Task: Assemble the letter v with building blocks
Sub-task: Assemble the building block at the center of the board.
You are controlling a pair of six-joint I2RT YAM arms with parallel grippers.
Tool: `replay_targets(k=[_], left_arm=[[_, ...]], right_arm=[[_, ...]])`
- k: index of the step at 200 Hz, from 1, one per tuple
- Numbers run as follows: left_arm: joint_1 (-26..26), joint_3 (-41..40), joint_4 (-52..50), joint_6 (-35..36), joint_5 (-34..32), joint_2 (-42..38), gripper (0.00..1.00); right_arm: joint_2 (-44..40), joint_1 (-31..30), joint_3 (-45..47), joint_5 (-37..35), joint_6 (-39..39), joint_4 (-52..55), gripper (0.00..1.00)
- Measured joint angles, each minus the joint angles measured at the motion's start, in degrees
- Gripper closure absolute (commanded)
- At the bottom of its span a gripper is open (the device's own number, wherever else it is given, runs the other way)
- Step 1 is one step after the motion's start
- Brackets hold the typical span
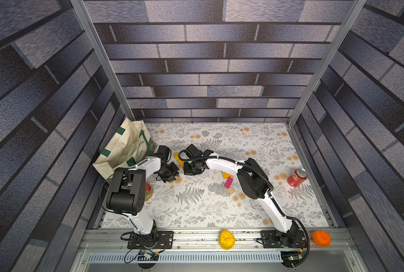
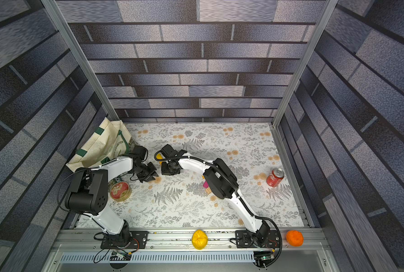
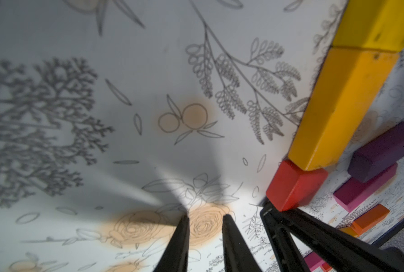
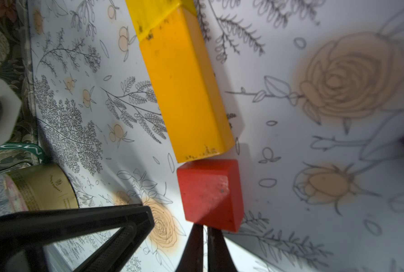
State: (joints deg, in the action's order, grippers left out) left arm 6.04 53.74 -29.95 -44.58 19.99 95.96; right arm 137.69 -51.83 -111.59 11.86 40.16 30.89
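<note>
Row end: red block [image 4: 210, 193] touching amber block [image 4: 186, 94], then yellow block [image 4: 153, 14], mid mat [image 3: 125, 141]. R gripper [image 4: 204, 237] tips together at red's edge, nothing held. L gripper [image 3: 205, 235] slightly apart, empty, bare mat ahead. Beside row: purple block [image 3: 384, 150], magenta block [image 3: 361, 188].

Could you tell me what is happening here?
Two arms are building a V from blocks. One row is down: yellow block, amber block, red block. The right gripper, shut, has its tips at the red block, seemingly nudging it; the left gripper hovers open and empty. A purple block, magenta block and orange block lie aside.
</note>
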Motion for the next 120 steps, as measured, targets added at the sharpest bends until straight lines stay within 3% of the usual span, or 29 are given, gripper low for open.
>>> replay_targets(k=[120], left_arm=[[0.4,0.9,0.2,-0.9,0.8,0.9,0.69]], right_arm=[[-0.1,0.6,0.1,-0.2,-0.2,0.0,0.90]])
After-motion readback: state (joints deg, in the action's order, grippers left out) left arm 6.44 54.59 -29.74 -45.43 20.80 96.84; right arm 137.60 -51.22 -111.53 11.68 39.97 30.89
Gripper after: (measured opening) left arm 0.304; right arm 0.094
